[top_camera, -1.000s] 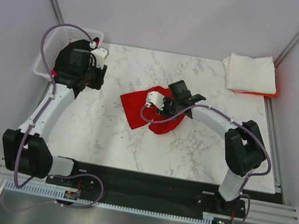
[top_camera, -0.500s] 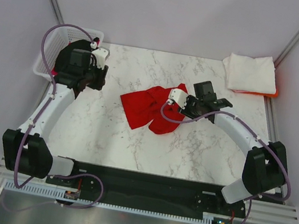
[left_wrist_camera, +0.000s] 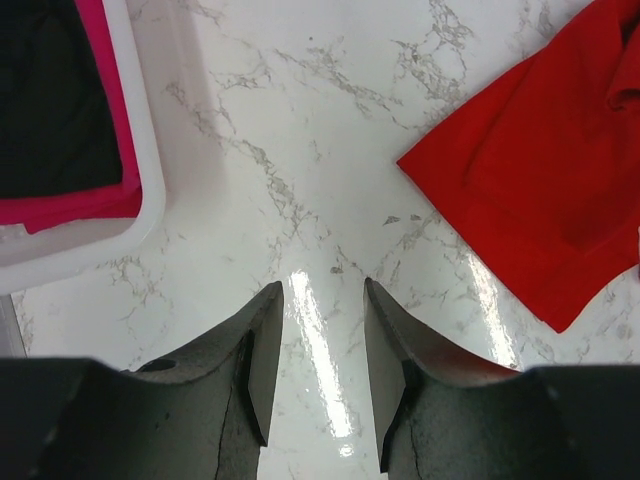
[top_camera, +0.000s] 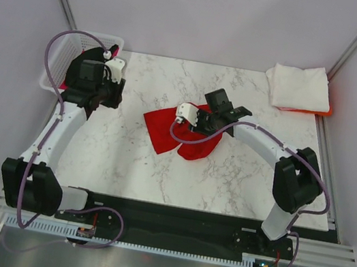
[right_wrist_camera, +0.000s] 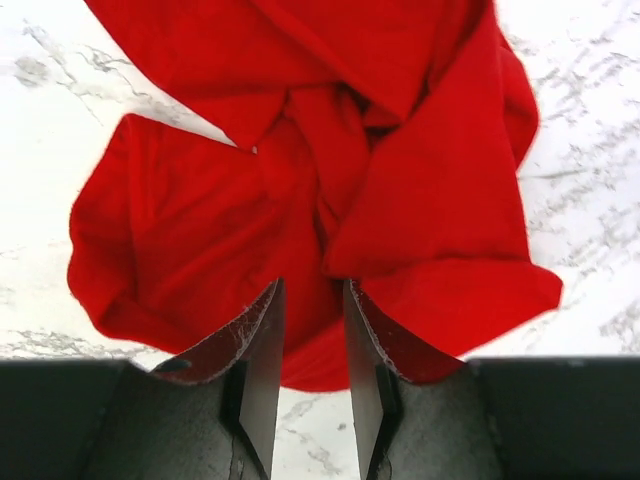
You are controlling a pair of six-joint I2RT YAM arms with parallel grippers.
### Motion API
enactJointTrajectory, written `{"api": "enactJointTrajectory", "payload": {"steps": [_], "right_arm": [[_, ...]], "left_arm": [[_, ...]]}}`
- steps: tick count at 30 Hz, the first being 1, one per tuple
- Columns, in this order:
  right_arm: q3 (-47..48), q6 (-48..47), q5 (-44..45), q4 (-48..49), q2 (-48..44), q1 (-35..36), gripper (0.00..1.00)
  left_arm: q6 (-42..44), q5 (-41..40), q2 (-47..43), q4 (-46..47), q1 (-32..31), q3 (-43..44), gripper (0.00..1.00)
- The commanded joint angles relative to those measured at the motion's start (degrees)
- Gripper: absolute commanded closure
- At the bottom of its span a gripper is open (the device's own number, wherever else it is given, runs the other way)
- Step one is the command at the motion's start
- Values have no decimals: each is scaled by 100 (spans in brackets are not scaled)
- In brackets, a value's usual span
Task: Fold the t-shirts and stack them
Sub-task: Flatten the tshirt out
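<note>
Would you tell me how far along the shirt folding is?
Done: a folded white shirt sits on an orange shirt, far right. In hand: the red shirt lies crumpled mid-table, the right gripper open over it. Remaining: folding it, plus the black shirt and pink shirt in the basket.

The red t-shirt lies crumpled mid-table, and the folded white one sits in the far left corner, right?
Wrong side: the top view shows the folded white t-shirt in the far right corner of the table. The red t-shirt does lie crumpled mid-table.
</note>
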Motion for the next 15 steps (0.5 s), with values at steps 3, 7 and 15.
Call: {"api": "enactJointTrajectory", "payload": {"steps": [3, 7, 15], "right_arm": [[438, -311, -422, -255, 307, 35, 63], [543, -444, -396, -299, 500, 52, 63], [640, -655, -185, -290, 764, 52, 64]], "left_arm": [[-64, 79, -188, 124, 188, -19, 54], [-63, 88, -153, 124, 223, -11, 54], [-64, 123, -74, 133, 311, 42, 54]]}}
